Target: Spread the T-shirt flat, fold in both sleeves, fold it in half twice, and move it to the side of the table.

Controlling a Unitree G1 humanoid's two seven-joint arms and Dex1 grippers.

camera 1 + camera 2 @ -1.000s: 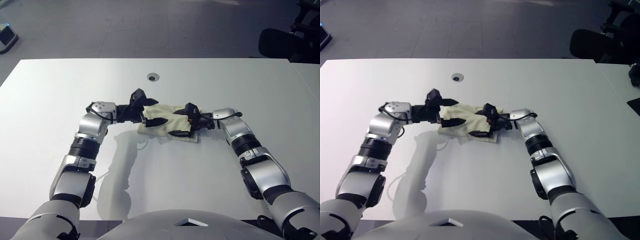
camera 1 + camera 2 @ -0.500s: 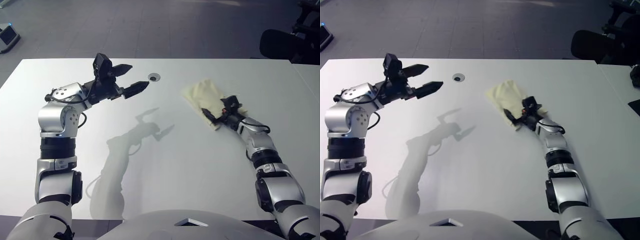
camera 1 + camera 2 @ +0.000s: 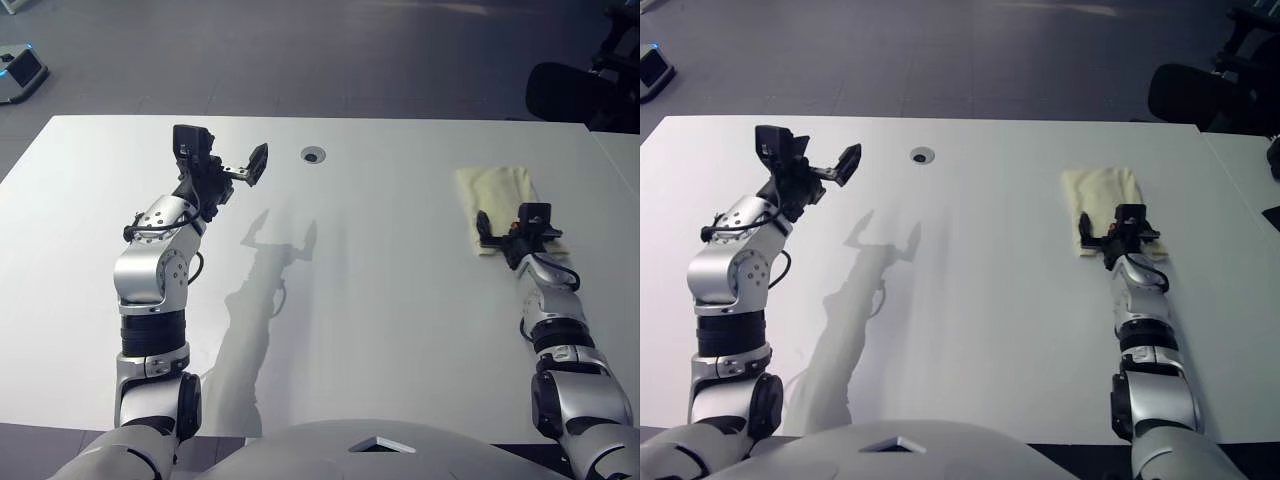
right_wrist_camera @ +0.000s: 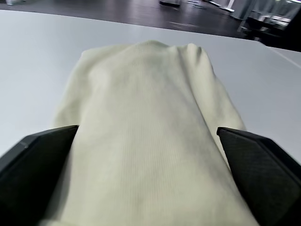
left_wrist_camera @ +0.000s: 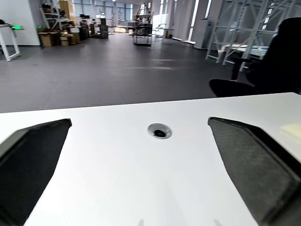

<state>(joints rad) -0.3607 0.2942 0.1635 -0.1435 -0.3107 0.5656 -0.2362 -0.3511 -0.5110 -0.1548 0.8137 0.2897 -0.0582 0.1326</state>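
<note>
Right hand (image 3: pixel 512 235) has slid the folded T-shirt (image 3: pixel 495 190) farther right.

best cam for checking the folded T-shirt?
Right wrist view: the T-shirt, close up between the open fingers of the right gripper. Eye views show it small at the right side of the table, near end behind the gripper. Left wrist view: a pale sliver.

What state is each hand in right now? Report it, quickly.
Left hand: open, empty, raised above the table.
Right hand: open, astride the near end of the folded T-shirt, not gripping it.
</note>
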